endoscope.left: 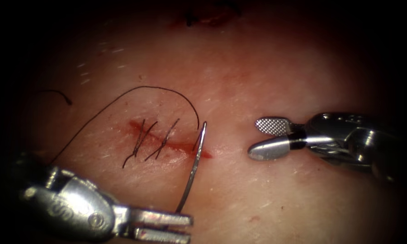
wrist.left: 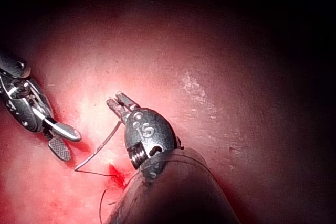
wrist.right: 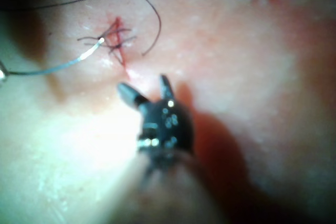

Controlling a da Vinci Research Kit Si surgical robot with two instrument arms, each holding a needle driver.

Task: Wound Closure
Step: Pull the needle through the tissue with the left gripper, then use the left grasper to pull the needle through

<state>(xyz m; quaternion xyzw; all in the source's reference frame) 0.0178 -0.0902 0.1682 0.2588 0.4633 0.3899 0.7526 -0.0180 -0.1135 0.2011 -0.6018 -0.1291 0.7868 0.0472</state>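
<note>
I'm on a surgical training/lab rig here, not an OR. What tells me: pale skin-like tissue point(endoscope.left: 257, 68) w/ a short cut point(endoscope.left: 172, 143) already crossed by dark stitches point(endoscope.left: 151, 141), a curved needle point(endoscope.left: 193, 169) trailing thread point(endoscope.left: 122, 97), and two slim steel wristed tools w/ small claws, left claw point(endoscope.left: 160, 226) and right claw point(endoscope.left: 269, 138). Lighting is a tight scope-style pool, dark round the edges.

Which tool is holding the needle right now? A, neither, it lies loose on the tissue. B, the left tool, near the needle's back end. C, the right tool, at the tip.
B: the left tool grips the needle near its lower end, while the right tool sits open and empty to the right of the cut.
</note>
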